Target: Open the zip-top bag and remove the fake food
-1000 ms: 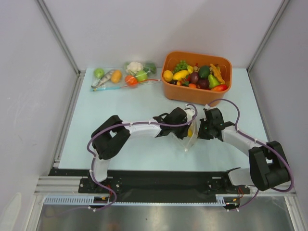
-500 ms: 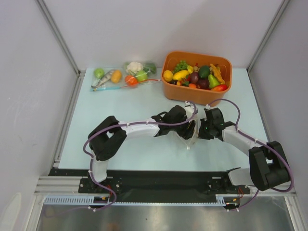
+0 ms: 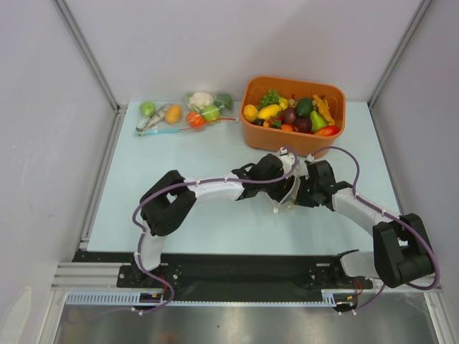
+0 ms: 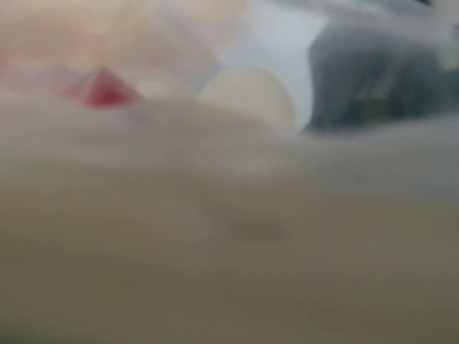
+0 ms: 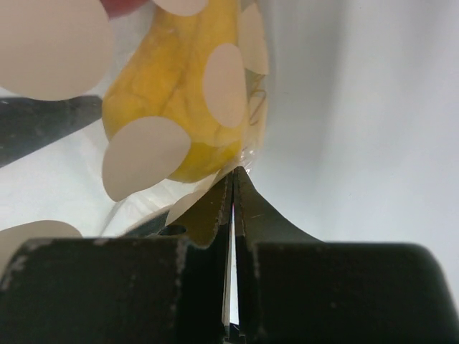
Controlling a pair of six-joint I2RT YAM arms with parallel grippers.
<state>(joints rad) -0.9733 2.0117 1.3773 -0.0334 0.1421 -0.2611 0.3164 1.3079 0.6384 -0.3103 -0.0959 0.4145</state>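
Right wrist view: the right end effector (image 5: 234, 175) is pinched tight on the zip-top bag (image 5: 183, 199) film, with yellow fake food (image 5: 176, 86) just beyond its tips. Out on the counter (image 3: 179, 154), the left end effector (image 3: 280, 190) meets the bag from the opposite side; its spread I cannot tell.

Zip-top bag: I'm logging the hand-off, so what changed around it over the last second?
The left gripper shifted toward the orange bin and the right gripper, and the zip-top bag moved with it. The left was shut a second ago; its spread now I cannot tell. The right gripper stayed pinched on the bag's edge; the far bags stayed put.
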